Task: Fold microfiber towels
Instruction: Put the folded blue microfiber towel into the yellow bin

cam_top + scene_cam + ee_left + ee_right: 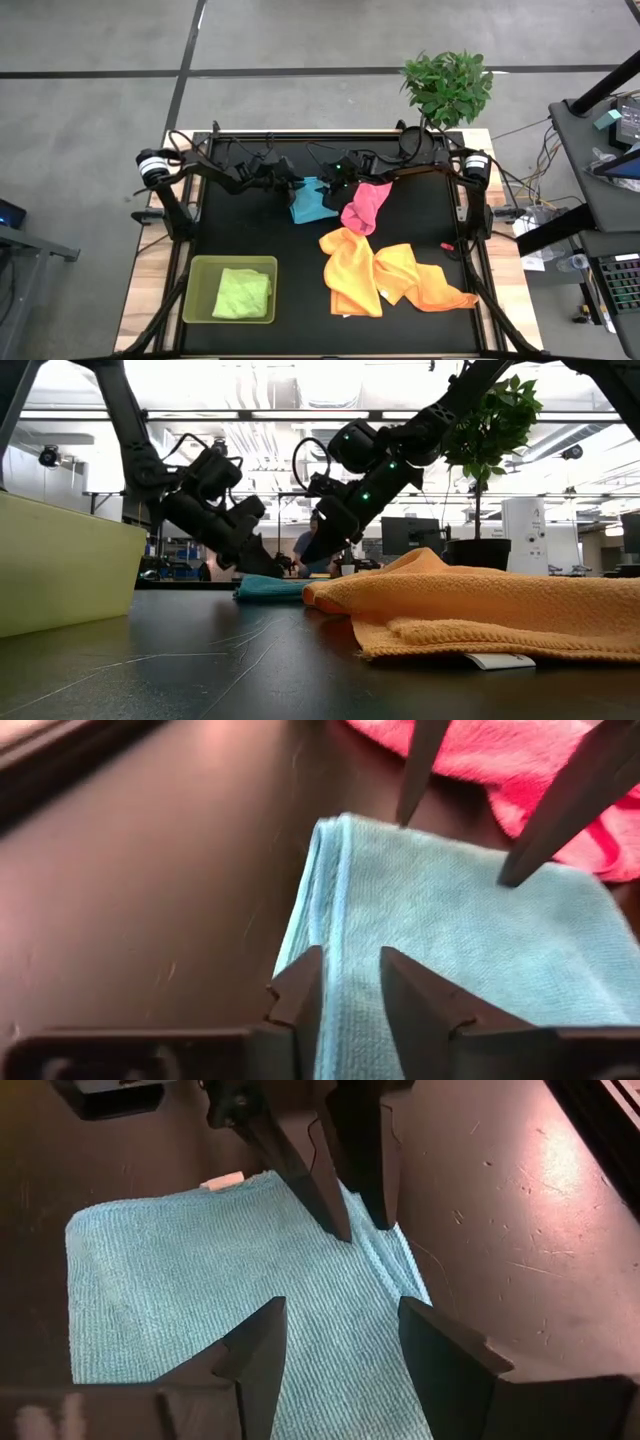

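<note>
In the high view, nearest to the lower edge, a lime green towel [242,293] lies folded inside the translucent green tray [197,268] at the lower left of the black table [300,290]. To the right of it, in the lower middle, a yellow towel [350,270] and an orange towel [425,282] lie crumpled and touching each other. In the low view the orange towel [480,605] fills the right foreground.

Higher in the frame, near the centre, the pink towel [366,205] lies crumpled, and just to its left lies the light blue towel [311,201], folded flat; the two touch at their edges.

Both arms reach to the light blue towel from the left and right sides. The left gripper [289,190] is at the towel's left edge; in the left wrist view its fingers [300,995] stand a little apart, with the folded edge of the towel [450,920] between them. The right gripper [332,190] is at the towel's upper right; in the right wrist view its fingers [262,1350] are spread over the cloth [180,1280] and pinch nothing.

Beyond the table's far right corner stands a green plant [447,85].
</note>
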